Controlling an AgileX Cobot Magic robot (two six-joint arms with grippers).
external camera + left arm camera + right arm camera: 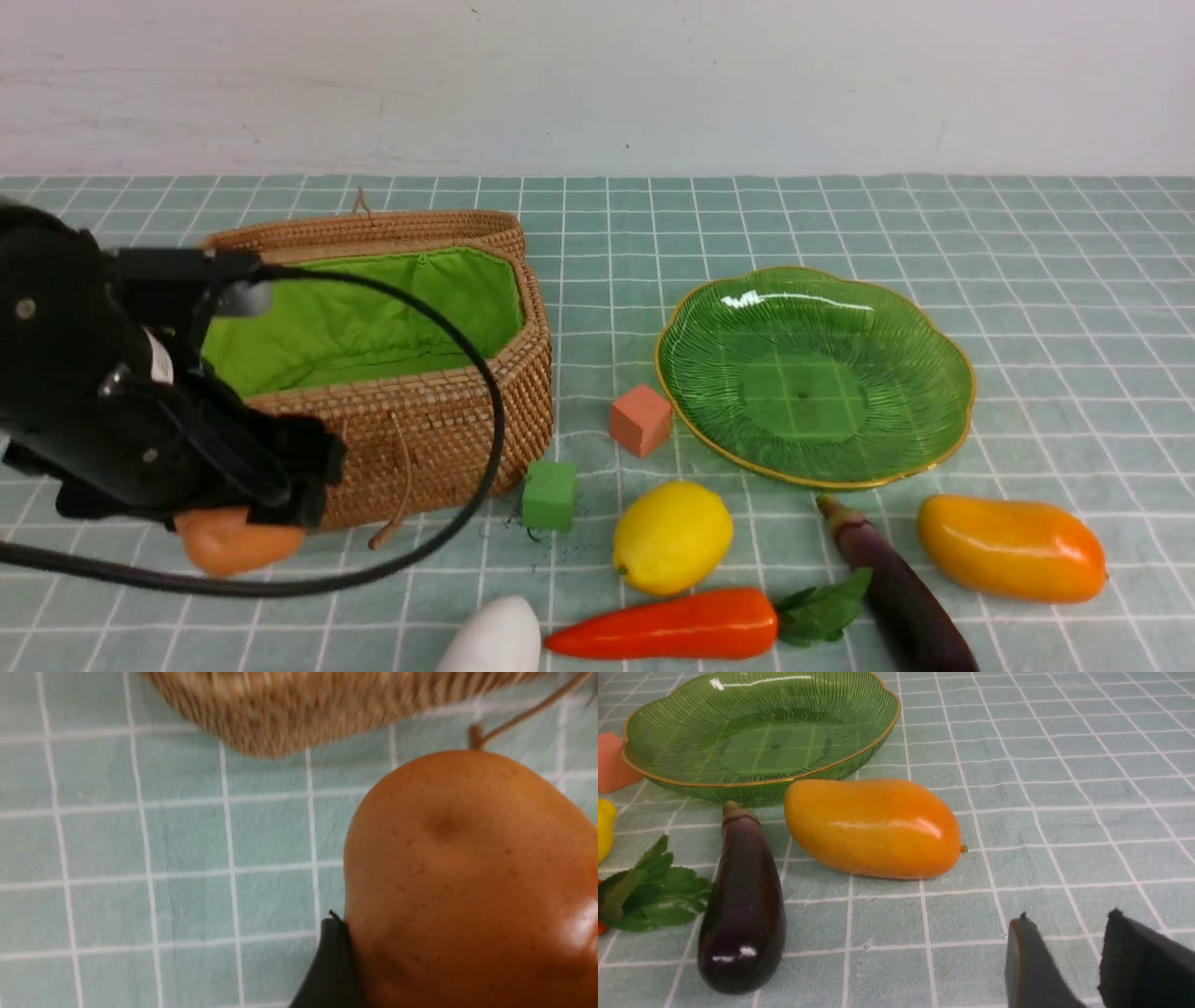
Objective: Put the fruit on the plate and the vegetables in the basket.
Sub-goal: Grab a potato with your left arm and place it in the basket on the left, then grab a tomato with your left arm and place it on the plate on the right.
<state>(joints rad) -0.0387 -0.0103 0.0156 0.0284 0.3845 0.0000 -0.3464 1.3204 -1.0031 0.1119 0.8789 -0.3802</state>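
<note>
My left gripper (245, 532) holds a brown potato (233, 546) over the cloth, just in front of the open wicker basket (439, 420). In the left wrist view one black finger (329, 961) presses the potato's (467, 872) side; the other is hidden. The green plate (812, 308) holds nothing. Before it lie a lemon (672, 537), carrot (667, 625), white radish (495, 639), eggplant (901, 593) and mango (1011, 548). My right gripper (1069, 933) stands mostly closed over bare cloth, short of the mango (873, 828) and eggplant (742, 900).
A salmon-pink cube (640, 420) sits between the basket and the plate, and a small green cube (549, 495) lies by the basket's front corner. The basket's lid (373, 231) lies folded back behind it. A black cable (485, 392) loops in front of the basket.
</note>
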